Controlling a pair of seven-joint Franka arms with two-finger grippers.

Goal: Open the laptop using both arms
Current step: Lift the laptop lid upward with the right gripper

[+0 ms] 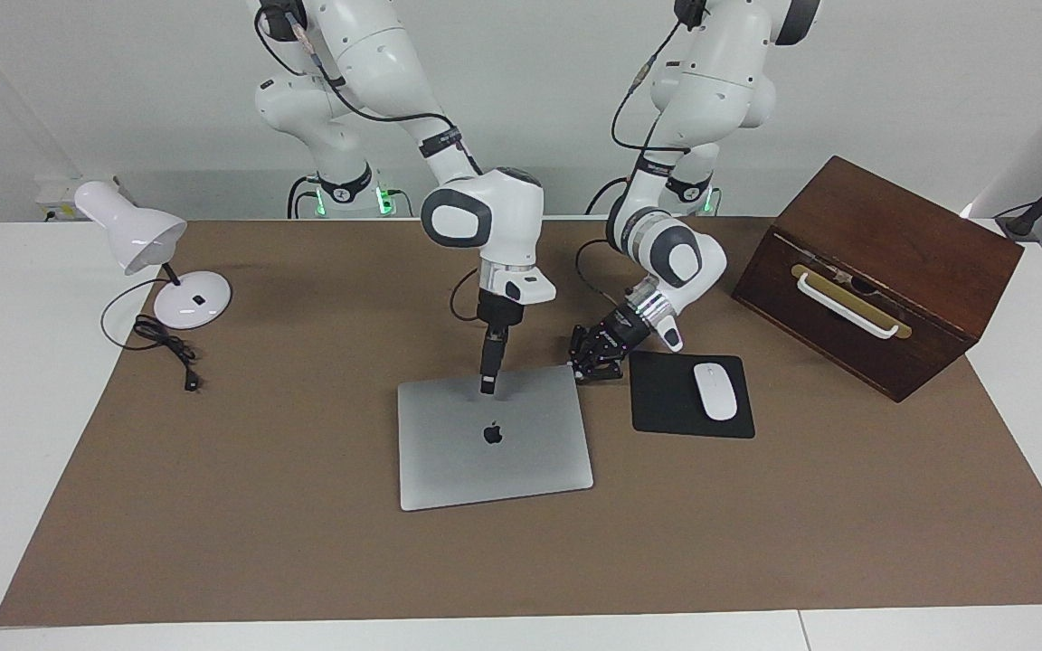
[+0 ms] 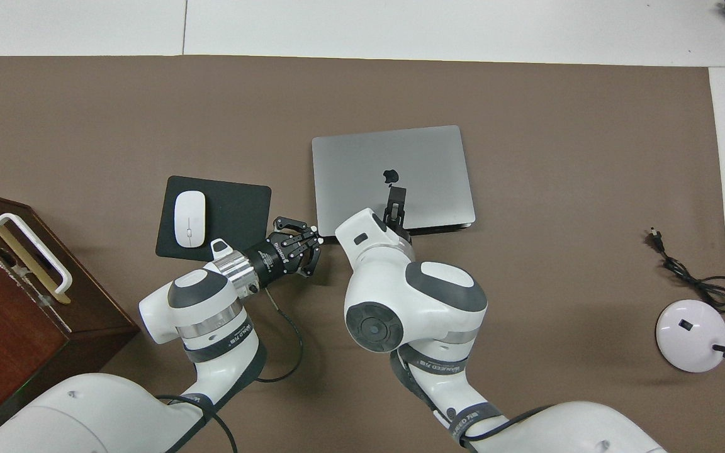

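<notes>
The laptop (image 1: 494, 452) (image 2: 413, 154) lies closed on the brown mat, apple logo up. My right gripper (image 1: 487, 387) (image 2: 395, 200) points down at a slant, open, with its tip at the lid's surface between the logo and the lid's edge nearest the robots. My left gripper (image 1: 586, 363) (image 2: 312, 242) lies low over the mat, slanted, shut with its links splayed. Its fingertips sit at the laptop's corner nearest the robots, at the left arm's end. Neither gripper holds anything.
A black mouse pad (image 1: 666, 407) with a white mouse (image 1: 715, 391) lies beside the laptop, just past the left gripper. A brown wooden box (image 1: 874, 271) stands at the left arm's end. A white desk lamp (image 1: 137, 237) and its cable (image 1: 168, 348) are at the right arm's end.
</notes>
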